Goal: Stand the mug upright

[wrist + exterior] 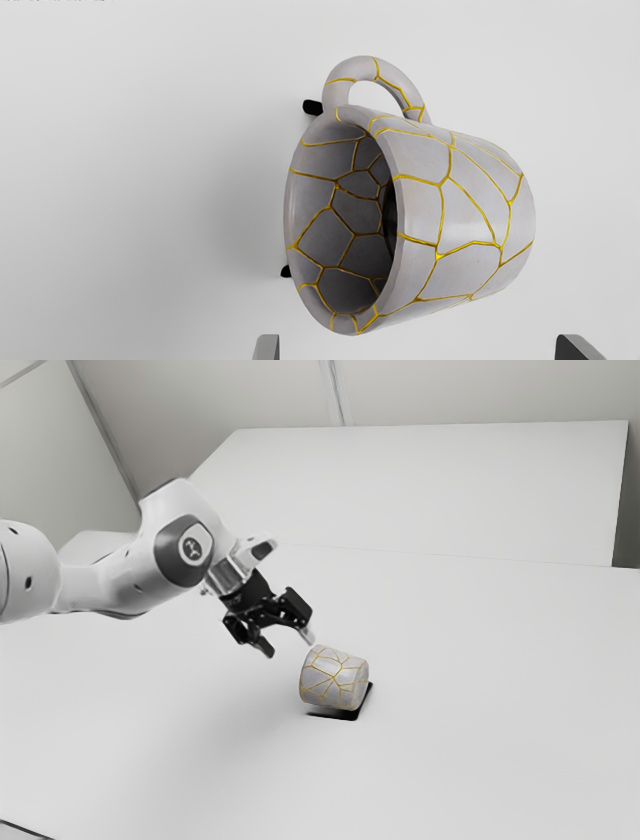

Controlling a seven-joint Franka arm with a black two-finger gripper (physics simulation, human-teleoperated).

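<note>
Mug (334, 678), one, pale grey with gold crack-like veining; lying on its side, not upright. You will find it just right of and below the middle of the exterior view, on the table (180, 750). Its round wall shows to you there.

Hand (289, 645), one, black, two-fingered; released, holding nothing, its fingers spread well apart. You see it near the middle of the exterior view, above the mug and toward its left, angled down to the right. One fingertip appears close to the mug's upper edge; whether they touch, you cannot tell from that side. In the wrist view you see space between both fingertips and the mug.

Mouth (345, 215) of the mug, open, turned sideways; the mug's length runs roughly along the line from one finger to the other. You can see its veined, shaded interior.

Handle (370, 67), one, looped, whole, veined like the body; set on the side of the mug away from the fingertips.

Black shape (345, 714), flat, at the mug's underside; nature unclear to you.

Arm (130, 575), white with grey joint parts, entering at the left edge of the exterior frame.
</note>
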